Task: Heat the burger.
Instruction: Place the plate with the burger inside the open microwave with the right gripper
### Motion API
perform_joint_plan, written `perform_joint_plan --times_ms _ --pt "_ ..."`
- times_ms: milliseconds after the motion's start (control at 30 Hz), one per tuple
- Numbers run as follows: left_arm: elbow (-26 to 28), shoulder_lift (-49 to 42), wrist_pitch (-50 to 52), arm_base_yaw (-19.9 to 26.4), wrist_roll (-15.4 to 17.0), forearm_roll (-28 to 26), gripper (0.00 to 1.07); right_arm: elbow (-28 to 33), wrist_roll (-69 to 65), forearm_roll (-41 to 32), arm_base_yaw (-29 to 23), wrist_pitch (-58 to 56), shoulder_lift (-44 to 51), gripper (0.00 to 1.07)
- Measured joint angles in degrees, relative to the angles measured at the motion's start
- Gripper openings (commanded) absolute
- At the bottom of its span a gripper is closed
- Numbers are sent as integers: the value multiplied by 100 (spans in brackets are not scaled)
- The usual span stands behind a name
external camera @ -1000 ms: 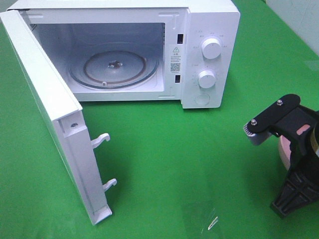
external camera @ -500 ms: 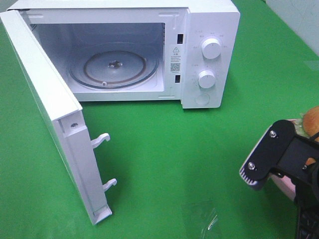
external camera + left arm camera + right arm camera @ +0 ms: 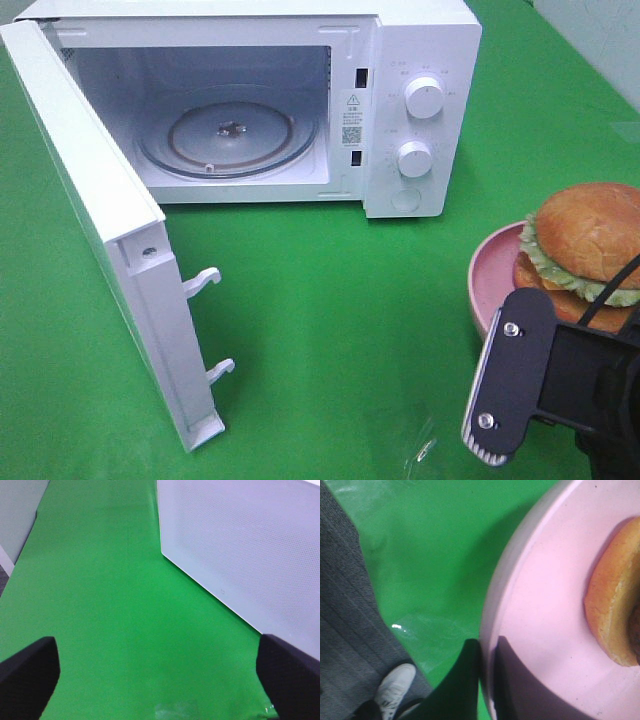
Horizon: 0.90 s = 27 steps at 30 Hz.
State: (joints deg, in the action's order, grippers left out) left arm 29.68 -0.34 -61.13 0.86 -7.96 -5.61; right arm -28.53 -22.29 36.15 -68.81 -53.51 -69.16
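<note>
One burger point(image 3: 585, 240), its glossy golden-brown bun halves sandwiching frilly green lettuce, sits on a pink plate point(image 3: 490, 275) well right of the open microwave point(image 3: 420, 60). The right gripper point(image 3: 487, 680) pinches the plate's rim. The left gripper point(image 3: 160, 675) gapes wide.

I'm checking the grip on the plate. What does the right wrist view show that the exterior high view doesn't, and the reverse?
Only the right wrist view: the right gripper pinched shut on the rim of the pink plate, plus grey floor and a white shoe beyond the table edge. Only the exterior high view: the open microwave with its glass turntable, and the top bun and lettuce of the burger. Both: plate, burger, green table cover.
</note>
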Motion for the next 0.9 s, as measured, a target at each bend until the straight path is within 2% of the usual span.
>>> perform_joint_plan --times_ms 133,533,900 --pt "0 0 0 0 0 0 100 0 556 149 -172 132 0 0" --pt "0 0 0 0 0 0 100 0 1902 275 -178 544 0 0" --pt "0 0 0 0 0 0 100 29 2807 642 -155 1387 0 0"
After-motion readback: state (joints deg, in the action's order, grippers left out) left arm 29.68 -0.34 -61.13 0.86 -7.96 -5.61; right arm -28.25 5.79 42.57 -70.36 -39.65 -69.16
